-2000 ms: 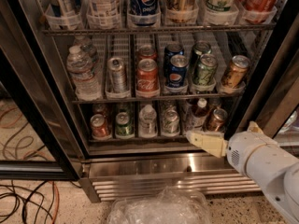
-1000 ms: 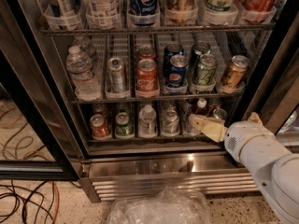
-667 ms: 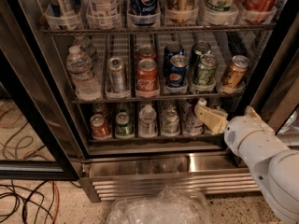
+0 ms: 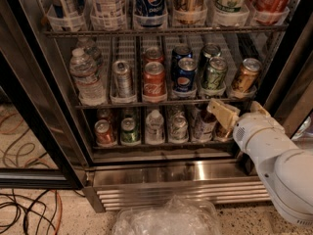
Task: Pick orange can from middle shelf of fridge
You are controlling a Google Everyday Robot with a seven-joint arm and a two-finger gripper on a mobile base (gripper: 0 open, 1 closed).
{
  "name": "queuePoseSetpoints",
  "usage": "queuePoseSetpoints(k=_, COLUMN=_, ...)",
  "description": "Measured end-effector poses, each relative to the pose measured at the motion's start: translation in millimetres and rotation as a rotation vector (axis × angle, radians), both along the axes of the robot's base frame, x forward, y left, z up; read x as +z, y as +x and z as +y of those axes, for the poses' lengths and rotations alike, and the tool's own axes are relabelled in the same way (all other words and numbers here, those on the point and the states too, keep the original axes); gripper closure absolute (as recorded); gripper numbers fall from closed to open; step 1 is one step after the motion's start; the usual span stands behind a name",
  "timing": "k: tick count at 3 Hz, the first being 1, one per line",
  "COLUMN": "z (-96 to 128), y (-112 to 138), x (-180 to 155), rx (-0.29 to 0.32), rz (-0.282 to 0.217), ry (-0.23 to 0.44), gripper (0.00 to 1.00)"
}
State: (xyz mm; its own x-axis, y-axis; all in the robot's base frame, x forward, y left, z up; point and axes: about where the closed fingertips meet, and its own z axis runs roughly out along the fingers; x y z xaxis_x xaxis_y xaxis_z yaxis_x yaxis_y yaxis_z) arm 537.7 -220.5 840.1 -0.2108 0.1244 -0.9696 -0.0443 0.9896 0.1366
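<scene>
Since the earlier frame the gripper (image 4: pixel 222 112) has risen to the middle shelf (image 4: pixel 171 102) edge, at 7 o'clock from the ungrasped orange can (image 4: pixel 244 76); the gripper is mostly open.

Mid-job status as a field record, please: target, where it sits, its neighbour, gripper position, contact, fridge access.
target: orange can, standing
location: middle shelf, rightmost lane, at the front stop
left neighbour: green-and-silver can
gripper position: gripper just below the middle shelf's front edge, down and left of the orange can
contact: none; the orange can is not yet held
access: fridge door open, racks exposed
</scene>
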Motion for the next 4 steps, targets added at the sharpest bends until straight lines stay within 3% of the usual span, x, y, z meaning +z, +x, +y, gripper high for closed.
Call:
queuePoseSetpoints(k=2, z=-5.9, y=1.2, x=10.0, rx=-0.048, rz=-0.05, ry=0.009, gripper=0.26)
queuePoseSetpoints(k=4, z=-12.4, y=5.2, x=11.3, rx=-0.082, rz=-0.06, ry=0.001, gripper=0.27)
